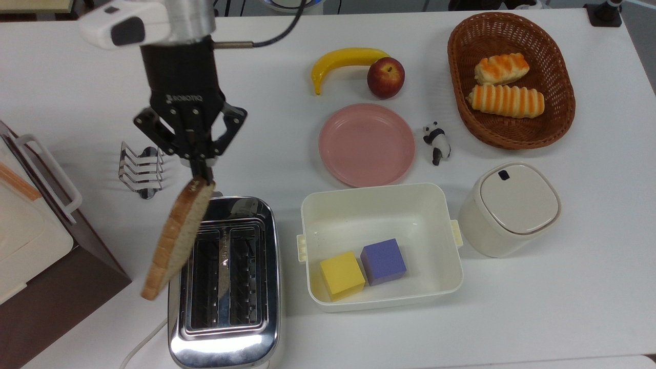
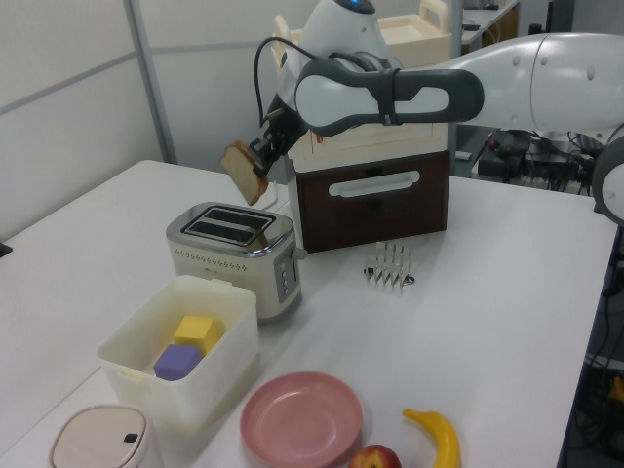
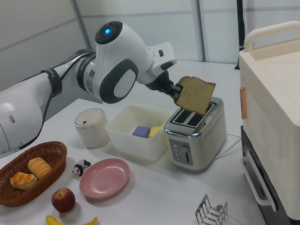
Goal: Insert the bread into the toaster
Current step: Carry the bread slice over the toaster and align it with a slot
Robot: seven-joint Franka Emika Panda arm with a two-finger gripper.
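White tabletop (image 1: 564, 307) fills our view, and we see the toaster (image 1: 224, 287) standing at its near edge in the top view, toward the top view's left, with the cream bin (image 1: 379, 246) just beside it. We have the gripper (image 1: 197, 171) clenched on one end of the bread (image 1: 178, 238), so the slice hangs in the air, tilted, above the toaster's outer side rather than over a slot. In the right view the bread (image 3: 194, 95) rides clear above the toaster (image 3: 198, 133), not touching it, its flat face turned toward that camera. We judge the pickup done and the carry nearly done. What is left, as we read it, is to bring the slice upright, line its edge up with one of the two dark slots, lower it in and let go. The wire rack (image 1: 141, 169) stands apart from the toaster, toward the table's far side. Both slots look empty to us.
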